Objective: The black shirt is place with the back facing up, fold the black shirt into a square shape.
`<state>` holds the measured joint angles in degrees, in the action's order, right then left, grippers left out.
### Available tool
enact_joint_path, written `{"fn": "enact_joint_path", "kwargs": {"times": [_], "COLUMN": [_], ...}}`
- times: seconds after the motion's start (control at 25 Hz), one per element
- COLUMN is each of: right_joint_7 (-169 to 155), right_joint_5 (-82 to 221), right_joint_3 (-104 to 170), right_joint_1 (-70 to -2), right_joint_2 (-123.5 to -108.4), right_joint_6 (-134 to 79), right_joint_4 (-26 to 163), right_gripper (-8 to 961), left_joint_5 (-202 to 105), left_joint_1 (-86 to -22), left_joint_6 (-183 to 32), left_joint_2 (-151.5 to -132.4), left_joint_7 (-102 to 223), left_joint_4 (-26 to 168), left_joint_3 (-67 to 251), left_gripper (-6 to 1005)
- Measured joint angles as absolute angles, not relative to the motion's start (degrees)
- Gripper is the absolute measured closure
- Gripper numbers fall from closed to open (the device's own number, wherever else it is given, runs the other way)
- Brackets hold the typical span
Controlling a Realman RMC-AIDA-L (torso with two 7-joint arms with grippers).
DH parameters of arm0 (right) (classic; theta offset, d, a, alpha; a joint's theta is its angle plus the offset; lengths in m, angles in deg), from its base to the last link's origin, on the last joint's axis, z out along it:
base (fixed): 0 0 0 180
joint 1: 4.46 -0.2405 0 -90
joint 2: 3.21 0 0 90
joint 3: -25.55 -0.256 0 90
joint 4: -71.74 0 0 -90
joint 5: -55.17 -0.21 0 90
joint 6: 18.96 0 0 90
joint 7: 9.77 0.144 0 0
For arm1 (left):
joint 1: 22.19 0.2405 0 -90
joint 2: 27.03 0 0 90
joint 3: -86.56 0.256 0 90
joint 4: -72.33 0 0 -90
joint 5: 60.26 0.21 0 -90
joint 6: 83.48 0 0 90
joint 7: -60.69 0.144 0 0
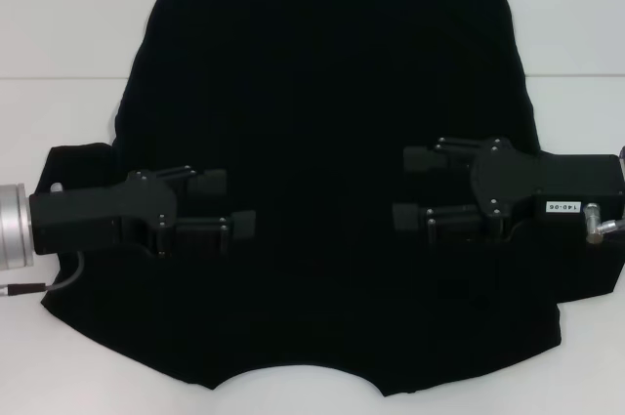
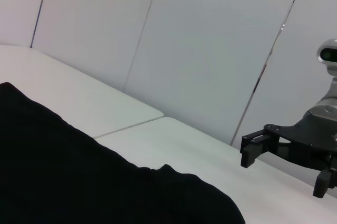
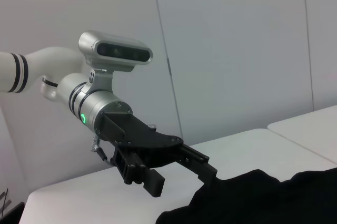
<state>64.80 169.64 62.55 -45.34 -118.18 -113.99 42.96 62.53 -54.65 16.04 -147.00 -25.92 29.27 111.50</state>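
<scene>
Black shirt [image 1: 332, 142] spread flat on white counter [image 1: 59, 44], collar edge nearest robot. Left pincer [image 1: 234, 205] and right pincer [image 1: 402, 188], both spread, hover over opposite sides of the shirt's body; contact with cloth apparently none. Advice: lower evenly, pinch single layer at matching heights, fold symmetrically.

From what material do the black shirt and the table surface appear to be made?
The black shirt looks like soft matte knit cloth, probably cotton: it lies limp with wavy edges and no shine. The table looks like smooth white laminate or painted board, faintly glossy, with a seam between panels; the exact material is unclear.
</scene>
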Motion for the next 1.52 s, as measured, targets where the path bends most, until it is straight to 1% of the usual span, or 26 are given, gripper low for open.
{"fn": "enact_joint_path", "kwargs": {"times": [0.4, 0.56, 0.92, 1.0, 1.2, 1.4, 1.52], "right_joint_7": [64.8, 64.8, 65.2, 65.3, 65.8, 65.8, 65.8], "right_joint_5": [169.2, 167.5, 165.9, 166.1, 166.1, 166.1, 165.8], "right_joint_3": [62.6, 62.5, 63.1, 63.2, 63.4, 63.4, 63.3], "right_joint_1": [-45.6, -45.7, -46.3, -46.9, -47.7, -47.7, -47.4], "right_joint_2": [-118.26, -118.45, -120.03, -120.42, -120.84, -120.92, -120.68], "right_joint_6": [-113.9, -113.1, -109.2, -108.8, -108.1, -107.5, -107.5], "right_joint_4": [43.0, 43.2, 43.6, 43.6, 43.8, 43.8, 43.7], "right_gripper": [72, 72, 72, 72, 71, 71, 71], "left_joint_5": [62.4, 62.3, 64.9, 67.0, 74.5, 81.0, 84.1], "left_joint_1": [-54.6, -54.3, -52.7, -52.5, -52.7, -53.7, -54.4], "left_joint_6": [15.6, 11.6, -1.7, -3.0, -5.6, -6.3, -6.3], "left_joint_2": [-146.93, -146.8, -145.14, -145.05, -144.85, -144.42, -144.11], "left_joint_7": [-25.9, -28.9, -45.4, -49.6, -61.4, -68.3, -71.0], "left_joint_4": [29.2, 29.0, 25.9, 24.2, 19.0, 17.6, 17.9], "left_joint_3": [110.8, 107.5, 100.1, 99.9, 99.7, 99.8, 100.1], "left_gripper": [94, 94, 95, 95, 94, 94, 94]}}
